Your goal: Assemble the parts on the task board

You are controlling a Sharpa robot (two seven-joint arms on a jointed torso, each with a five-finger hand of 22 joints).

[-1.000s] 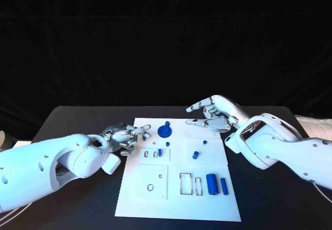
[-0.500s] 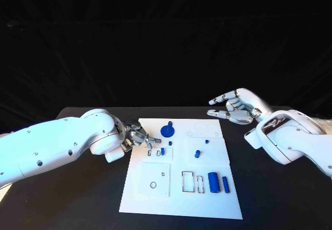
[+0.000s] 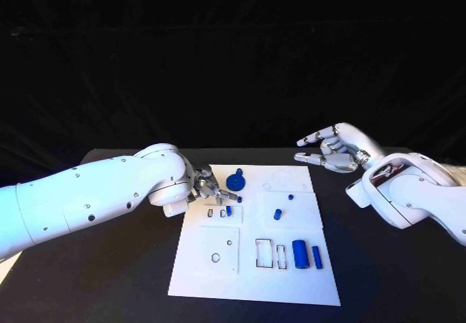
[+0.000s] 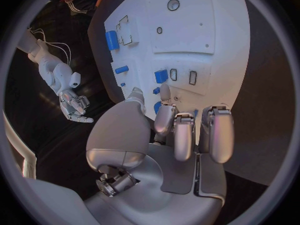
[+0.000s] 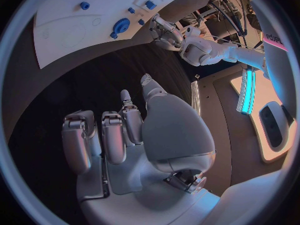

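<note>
At the bottom of the head view lies the white task board (image 3: pixel 254 269) on the black surface (image 3: pixel 388 282). In its lower right part two long blue cylinders (image 3: pixel 306 254) lie side by side, next to two thin empty slots (image 3: pixel 270 254). To the left of them is a raised square plate (image 3: pixel 215 249) with small holes in it. Higher up, in the middle of the board, a small blue peg (image 3: pixel 277 214) stands upright and a tiny blue stud (image 3: pixel 290 197) stands just above it. A small blue block (image 3: pixel 229 212) stands just to the right of the little slots on the left side, and a round blue gear (image 3: pixel 235 182) sits near the top of the board. The left hand (image 3: pixel 211 190) is at the left edge of the board, just beside the gear and above the little slots. Its fingers are curled in close together with the tips pointing down at the board; I cannot tell if it holds a small part or nothing. The right hand (image 3: pixel 333 151) hangs in the air at the upper right, past the far corner of the board. Its fingers are apart and bent, and it holds nothing. What could go wrong, I think: the left hand is very near the gear and the little block, so a push down could knock one out of place. The parts are tiny, so one could slip from the fingertips and roll onto the surface.
</note>
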